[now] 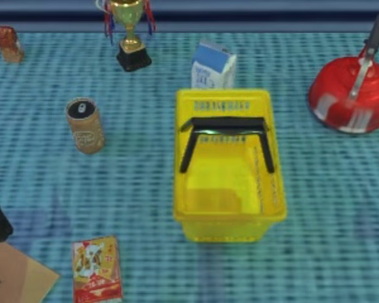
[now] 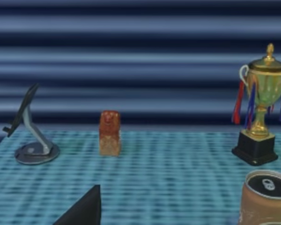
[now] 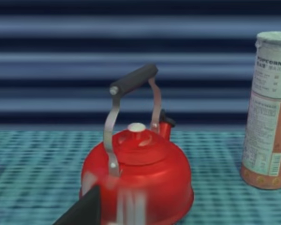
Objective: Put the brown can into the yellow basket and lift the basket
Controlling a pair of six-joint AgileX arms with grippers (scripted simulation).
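Step 1 — not yet begun: brown can [image 1: 85, 125] stands upright left of yellow basket [image 1: 229, 225]. Left arm must reach the can. Finger state of both grippers: cannot tell.

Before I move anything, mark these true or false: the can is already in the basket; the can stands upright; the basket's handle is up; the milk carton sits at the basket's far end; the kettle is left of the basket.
1. The can is already in the basket. False: it stands on the table, off to the basket's left.
2. The can stands upright. True: its silver top faces up.
3. The basket's black handle is raised. True: it arches over the basket.
4. The milk carton sits just beyond the basket's far end. True.
5. The red kettle is left of the basket. False: it is at the table's right side.
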